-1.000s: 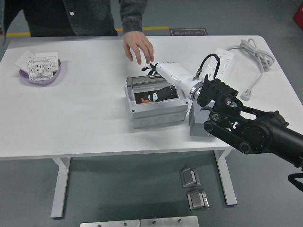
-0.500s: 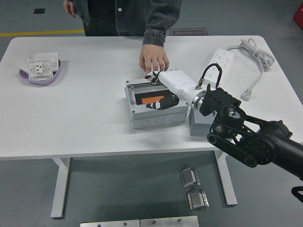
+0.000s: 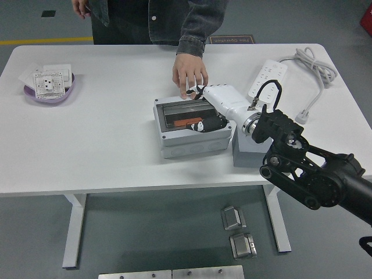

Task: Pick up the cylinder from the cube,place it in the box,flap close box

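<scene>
A grey plastic box stands in the middle of the table. Its dark see-through flap leans low over the opening. Something orange and black lies inside; I cannot tell whether it is the cylinder. My right hand, white with black tips, reaches in from the right over the box's far right part and touches the flap. A grey cube stands just right of the box, partly hidden by my forearm. A person's hand rests on the box's far rim, next to my hand. My left arm is out of view.
A purple bowl with white socket plates sits at the far left. A white power strip and its coiled cable lie at the far right. The person stands at the table's far side. Metal parts lie on the floor.
The person's hand came down onto the box's far rim. My right hand shifted slightly right and less far over the box, and the flap has tipped lower over the opening.
</scene>
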Controlling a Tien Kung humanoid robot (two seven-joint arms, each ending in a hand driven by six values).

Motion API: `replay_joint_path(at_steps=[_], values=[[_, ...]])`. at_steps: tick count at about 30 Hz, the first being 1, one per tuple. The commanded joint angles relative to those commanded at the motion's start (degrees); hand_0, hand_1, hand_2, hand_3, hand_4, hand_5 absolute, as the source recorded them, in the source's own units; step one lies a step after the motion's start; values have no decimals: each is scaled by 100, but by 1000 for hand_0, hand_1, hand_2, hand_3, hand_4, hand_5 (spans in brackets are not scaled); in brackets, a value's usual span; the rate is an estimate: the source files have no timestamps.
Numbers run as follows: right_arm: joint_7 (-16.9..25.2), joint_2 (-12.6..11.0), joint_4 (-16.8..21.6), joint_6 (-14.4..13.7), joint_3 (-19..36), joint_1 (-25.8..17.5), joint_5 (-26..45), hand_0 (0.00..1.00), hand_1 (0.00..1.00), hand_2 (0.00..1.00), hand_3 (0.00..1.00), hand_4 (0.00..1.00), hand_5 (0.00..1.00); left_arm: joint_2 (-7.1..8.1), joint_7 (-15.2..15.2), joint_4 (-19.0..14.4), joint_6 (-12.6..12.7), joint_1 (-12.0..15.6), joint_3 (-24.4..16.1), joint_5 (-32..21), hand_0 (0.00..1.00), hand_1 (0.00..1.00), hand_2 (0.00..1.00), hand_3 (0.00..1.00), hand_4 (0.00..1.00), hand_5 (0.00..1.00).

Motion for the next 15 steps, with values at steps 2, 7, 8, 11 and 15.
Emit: replay_joint_path(at_steps=[2, 7, 8, 11, 15], values=[[-44, -106, 131, 69, 232, -107, -74, 659, 668, 706, 845, 928, 424, 3, 0, 0, -5, 22, -95, 87, 679, 657, 567, 587, 486, 65], [-128, -342, 647, 166, 1008, -598, -364, 661, 668, 704, 844, 932, 442, 6, -2, 0, -21, 85, -295, 261, 680, 656, 567, 587, 485, 64], [-120, -374, 793, 149, 1246, -753, -429, 661, 668, 704, 844, 932, 442, 3, -5, 0, -23, 96, -336, 293, 680, 656, 567, 587, 485, 64], [74, -342, 996, -78, 1795, -1110, -442, 661, 668, 704, 844, 932, 442, -6, -10, 0, -29, 115, -426, 371, 680, 656, 567, 587, 485, 64], [343, -179, 1061, -389, 2517, -1595, -551, 656, 664, 703, 839, 938, 457, -23, -17, 0, -35, 128, -479, 416, 680, 656, 566, 587, 485, 64]])
